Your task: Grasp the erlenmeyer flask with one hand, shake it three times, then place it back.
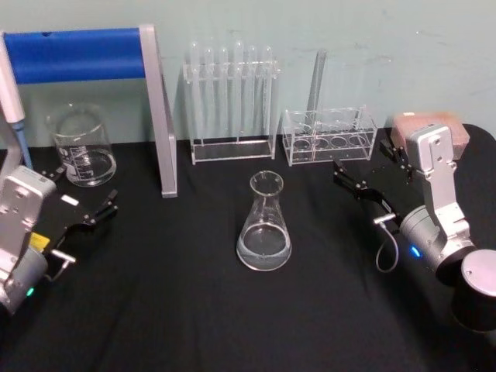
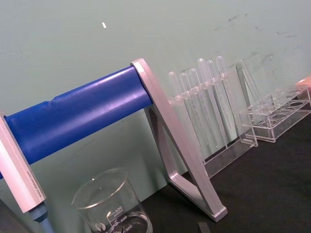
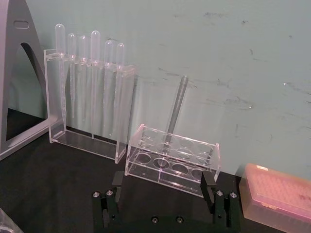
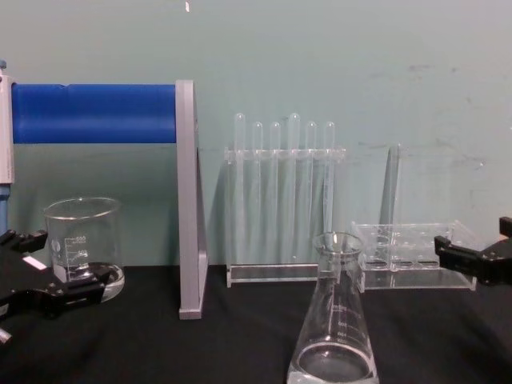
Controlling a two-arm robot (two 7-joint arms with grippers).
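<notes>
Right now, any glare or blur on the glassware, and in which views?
Head view: erlenmeyer flask soft-edged, bright glint at its base, right gripper blurry. Chest view: flask sharper, graduation marks readable. Left wrist view: beaker crisp, racks behind softer. Right wrist view: test tubes clear, mild reflections.

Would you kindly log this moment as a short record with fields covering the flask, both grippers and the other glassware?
flask: clear glass conical erlenmeyer flask upright at table centre, untouched, a little clear liquid in its base
right gripper: black two-finger right gripper open, right of the flask, apart from it
left gripper: black left gripper open, near the squat glass beaker
behind flask: tall clear test-tube rack, low clear rack
task stage: grasp not yet made
</notes>
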